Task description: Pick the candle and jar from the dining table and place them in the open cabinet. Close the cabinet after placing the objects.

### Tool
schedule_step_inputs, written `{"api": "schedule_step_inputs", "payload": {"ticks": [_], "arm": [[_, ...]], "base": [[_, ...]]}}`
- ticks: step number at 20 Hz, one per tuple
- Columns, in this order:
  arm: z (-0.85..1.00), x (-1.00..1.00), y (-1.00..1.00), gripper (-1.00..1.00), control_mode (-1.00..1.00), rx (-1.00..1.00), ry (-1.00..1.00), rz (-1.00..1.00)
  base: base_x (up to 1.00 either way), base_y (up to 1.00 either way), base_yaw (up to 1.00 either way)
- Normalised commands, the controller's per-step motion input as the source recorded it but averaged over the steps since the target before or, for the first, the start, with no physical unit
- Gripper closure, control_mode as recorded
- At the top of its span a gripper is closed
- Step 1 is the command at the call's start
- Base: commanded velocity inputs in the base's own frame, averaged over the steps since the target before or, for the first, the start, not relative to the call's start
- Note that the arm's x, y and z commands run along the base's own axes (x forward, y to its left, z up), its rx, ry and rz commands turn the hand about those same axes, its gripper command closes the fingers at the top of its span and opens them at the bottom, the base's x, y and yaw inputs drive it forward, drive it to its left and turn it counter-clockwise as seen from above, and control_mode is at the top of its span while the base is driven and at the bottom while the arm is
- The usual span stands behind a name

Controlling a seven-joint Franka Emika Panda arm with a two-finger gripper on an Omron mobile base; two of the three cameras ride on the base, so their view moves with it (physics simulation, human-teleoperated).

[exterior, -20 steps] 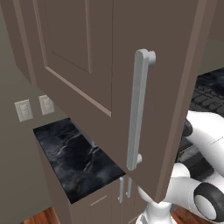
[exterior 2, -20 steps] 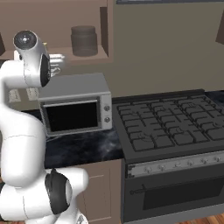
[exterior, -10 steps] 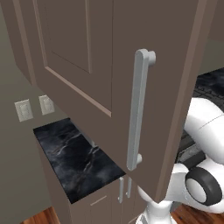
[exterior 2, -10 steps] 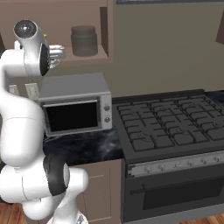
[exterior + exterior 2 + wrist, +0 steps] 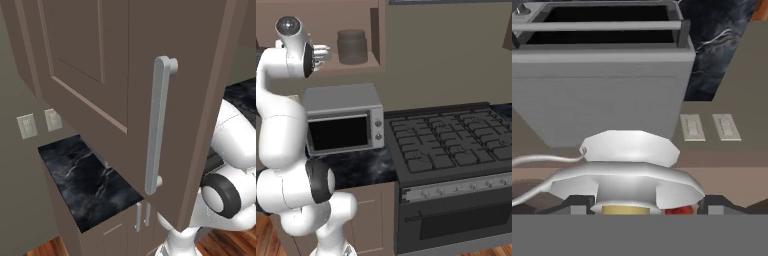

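- Our claw (image 5: 644,206) is raised to the shelf of the open cabinet (image 5: 351,67), with the jar, a dark canister (image 5: 352,46), just beyond it on that shelf.
- In the hand view, the candle (image 5: 629,167) in its silvery holder sits right between the claw's two tips, and its wide rim nearly fills the gap.
- The claw's jaws stand wide. We cannot tell whether they are clamped on the holder or merely around it.
- A small red thing peeks out from under the holder's rim, close to one tip. Too little of it shows to say what it rests on.
- Below the claw lies the microwave (image 5: 602,90), and beyond that the dark counter.
- We judge the carrying part to be nearly over, since both things are up at the cabinet.
- What is left, as we read it: make sure the candle and jar are settled on the shelf, and draw the claw clear.
- The door (image 5: 100,75) stands swung out with its long pale handle (image 5: 157,125) untouched, so closing it is not yet done.
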Motion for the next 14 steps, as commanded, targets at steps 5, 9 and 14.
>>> {"api": "schedule_step_inputs", "payload": {"ticks": [5, 9, 14], "arm": [[0.0, 0.39, 0.13, 1.0, -1.0, 0.0, 0.0, 0.04], [0.0, 0.38, 0.13, 1.0, -1.0, 0.0, 0.0, 0.04], [-0.03, 0.28, 0.15, 1.0, -1.0, 0.0, 0.0, 0.06]], "base": [[0.0, 0.0, 0.0], [0.0, 0.0, 0.0], [0.0, 0.0, 0.0]]}}
